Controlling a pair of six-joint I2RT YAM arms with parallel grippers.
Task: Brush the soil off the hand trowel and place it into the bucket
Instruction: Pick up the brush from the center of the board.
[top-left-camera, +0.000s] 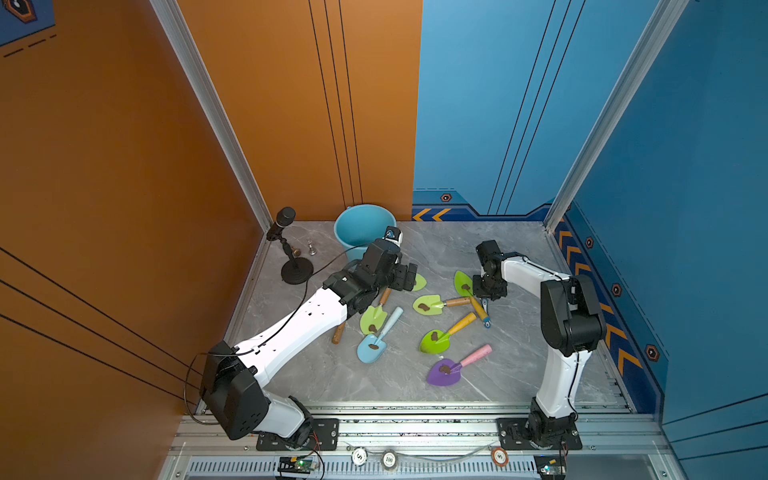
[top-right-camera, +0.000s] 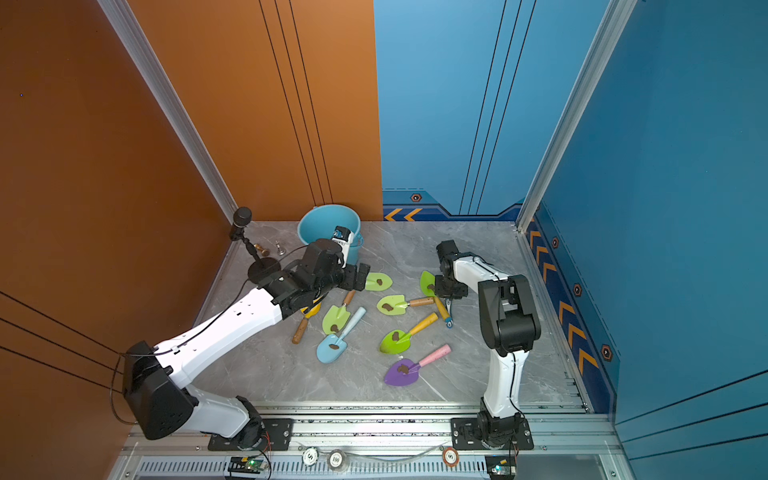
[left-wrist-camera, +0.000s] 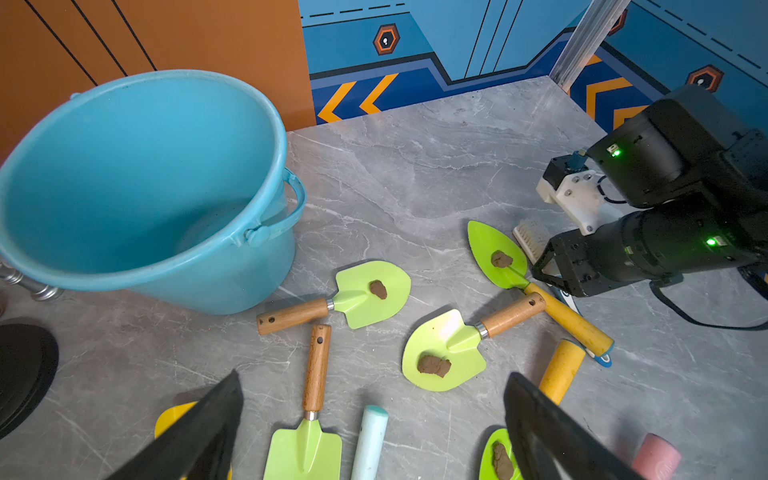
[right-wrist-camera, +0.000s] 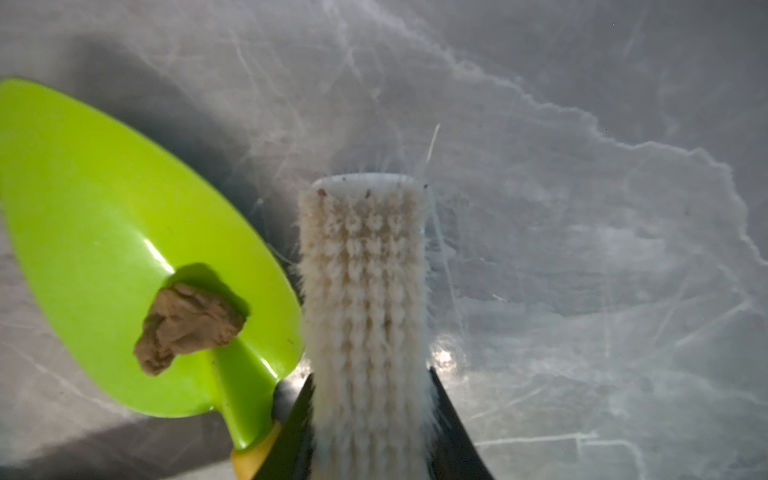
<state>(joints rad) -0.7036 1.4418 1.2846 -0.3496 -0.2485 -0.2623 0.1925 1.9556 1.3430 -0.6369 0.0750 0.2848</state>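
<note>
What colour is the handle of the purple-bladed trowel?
The handle is pink, clearest in a top view.

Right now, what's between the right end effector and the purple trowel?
A green trowel with a yellow handle, soil on its blade, lies between right end effector and purple trowel; both top views show it.

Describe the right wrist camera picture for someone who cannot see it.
A white-bristled brush fills the middle, bristles facing the camera, its near end held between two dark fingers. Close beside it lies a bright green trowel with a pointed blade carrying one brown lump of soil, all on a grey marbled table.
</note>
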